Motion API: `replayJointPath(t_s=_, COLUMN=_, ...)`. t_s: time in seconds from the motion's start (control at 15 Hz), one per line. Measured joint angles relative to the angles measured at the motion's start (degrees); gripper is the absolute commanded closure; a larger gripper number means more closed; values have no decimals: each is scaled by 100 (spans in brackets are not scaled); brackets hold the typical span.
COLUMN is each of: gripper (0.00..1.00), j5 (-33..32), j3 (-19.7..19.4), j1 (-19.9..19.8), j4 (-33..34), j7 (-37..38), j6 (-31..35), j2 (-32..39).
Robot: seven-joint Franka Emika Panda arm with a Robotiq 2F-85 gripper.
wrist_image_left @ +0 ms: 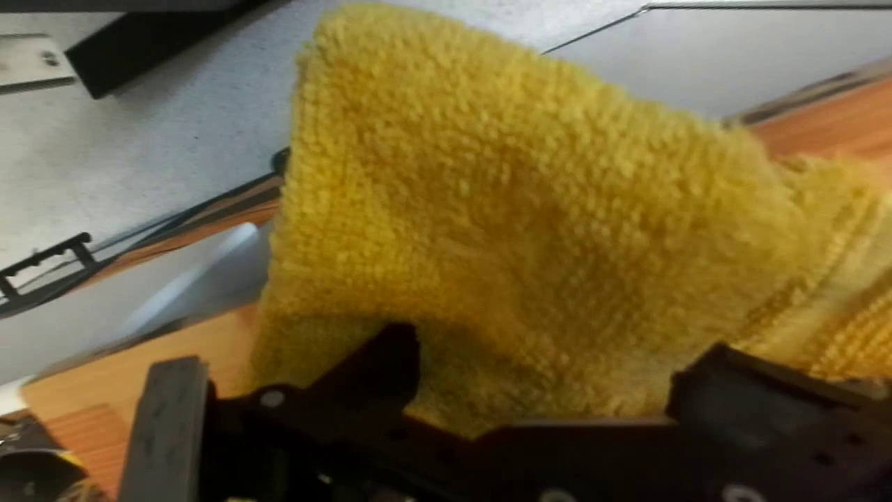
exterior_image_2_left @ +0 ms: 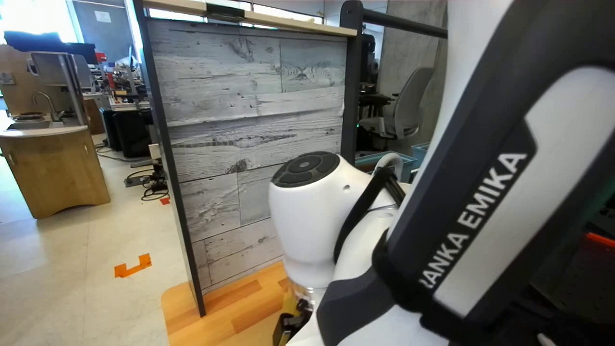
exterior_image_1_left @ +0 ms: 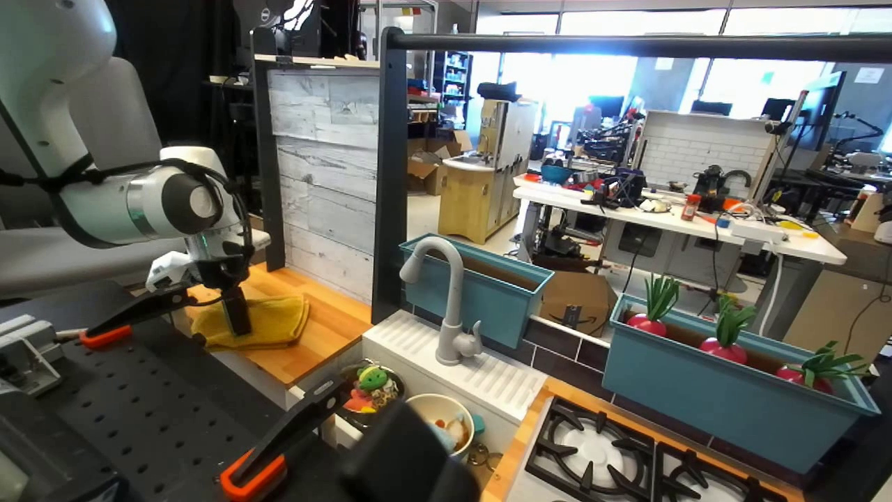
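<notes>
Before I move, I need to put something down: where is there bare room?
Bare wood between the towel, plank wall and sink; also the ribbed ledge on either side of the faucet. It is crowded at the towel, where the open gripper is, and inside the sink, which holds filled bowls.

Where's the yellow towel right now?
The yellow towel is toward the left of an exterior view, on the wooden counter near the plank wall, close by the open gripper.
</notes>
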Motion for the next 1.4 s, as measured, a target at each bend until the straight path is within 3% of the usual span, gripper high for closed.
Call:
replayJointPath(t_s=0.13, gripper=0, j5=-3, j3=-141, j1=-45, j4=-278, j7=89, j6=-23, j2=-85)
replayJointPath(t_s=0.33, gripper=0, j5=-45, j3=-82, j1=-46, j4=-197, j7=84, j6=-10, j2=-75)
replayJointPath(t_s=0.67, gripper=0, j5=-51, j3=447, j1=38, j4=821, j7=31, j6=-7, j2=172)
replayJointPath(t_s=0.87, gripper=0, j5=-50, j3=487, j1=-85, j4=1123, j7=-160, j6=-23, j2=362)
replayJointPath(t_s=1.0, gripper=0, j5=-48, j3=402, j1=-322, j4=1042, j7=-285, j6=-19, j2=398)
replayJointPath(t_s=1.27, gripper=0, j5=-46, j3=-230, j1=-629, j4=657, j7=-234, j6=-129, j2=326)
replayJointPath(t_s=1.4, gripper=0, j5=-88, j3=-352, j1=-857, j4=609, j7=-343, j6=-121, j2=338)
